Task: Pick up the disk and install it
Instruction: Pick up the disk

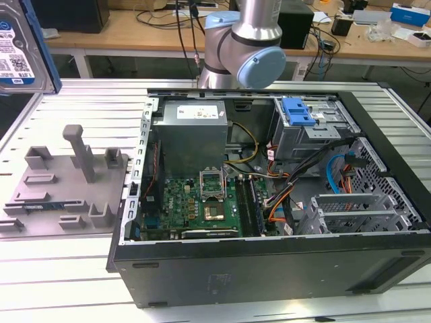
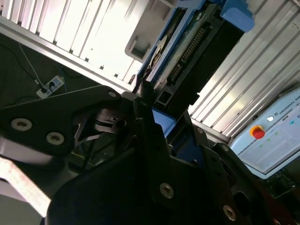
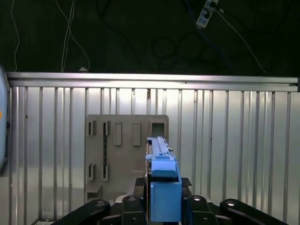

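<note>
Setting: a workshop. A ribbed aluminium bench carries the work, with wooden tables and trailing cables behind it.
Holder: a grey moulded holder lies flat near the bench edge on the exterior view's left. A thin dark stick sits in one pair of its slots; its upright post looks bare.
Disk: the disk is at the upper corner of the exterior view's left, near that camera and raised clear of the holder and the bench. Its label faces the camera. In the first wrist view it stands edge-on above the holder, with its blue carrier uppermost.
Claw: the claw is clamped on the disk. Black fingers sit on either side of the carrier in both wrist views.
Arm: the arm rises behind the far edge of the bench, about mid-width.
Computer case: the open computer case lies on its side and fills the bench from the middle to the exterior view's right. Its power supply and motherboard are exposed.
Drive cage: a grey drive cage with a blue latch sits at the far right corner of the case interior.
Done, in my judgement: the pick-up. The disk is gripped and touches neither holder nor bench.
Outstanding, in my judgement: the whole installation. The disk hangs over the holder side of the bench, well apart from the case and its cage.
</note>
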Controlling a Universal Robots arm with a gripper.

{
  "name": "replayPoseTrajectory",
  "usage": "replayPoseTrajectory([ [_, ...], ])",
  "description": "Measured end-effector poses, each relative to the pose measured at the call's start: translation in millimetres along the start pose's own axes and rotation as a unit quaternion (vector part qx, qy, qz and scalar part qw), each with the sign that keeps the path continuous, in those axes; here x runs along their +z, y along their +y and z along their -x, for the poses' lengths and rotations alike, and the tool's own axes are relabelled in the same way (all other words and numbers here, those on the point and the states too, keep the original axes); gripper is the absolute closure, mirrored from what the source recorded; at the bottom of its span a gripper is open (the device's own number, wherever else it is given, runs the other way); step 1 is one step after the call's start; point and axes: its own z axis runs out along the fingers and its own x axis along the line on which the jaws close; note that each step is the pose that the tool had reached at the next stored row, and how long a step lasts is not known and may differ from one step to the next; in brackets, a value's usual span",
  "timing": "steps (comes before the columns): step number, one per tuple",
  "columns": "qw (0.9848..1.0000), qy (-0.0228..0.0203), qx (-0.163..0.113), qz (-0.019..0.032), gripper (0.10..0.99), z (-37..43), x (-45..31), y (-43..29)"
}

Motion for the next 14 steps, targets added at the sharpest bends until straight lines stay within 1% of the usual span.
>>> replayPoseTrajectory([
  [1, 1.0000, 0.0000, 0.000, 0.0000, 0.722, -1.8, 0.1, -2.8],
  [2, 1.0000, 0.0000, 0.000, 0.0000, 0.722, -5.9, 0.1, -9.1],
  [7, 1.0000, 0.0000, 0.000, 0.0001, 0.722, -16.4, 0.3, -25.6],
  [10, 1.0000, 0.0000, 0.000, 0.0000, 0.722, -21.8, 0.4, -38.1],
  [11, 1.0000, -0.0001, 0.000, 0.0000, 0.722, -24.7, 0.5, -44.7],
  [13, 1.0000, -0.0001, 0.000, 0.0001, 0.722, -27.8, 0.5, -51.9],
  [14, 1.0000, -0.0001, 0.000, 0.0001, 0.722, -29.8, 0.5, -56.9],
])
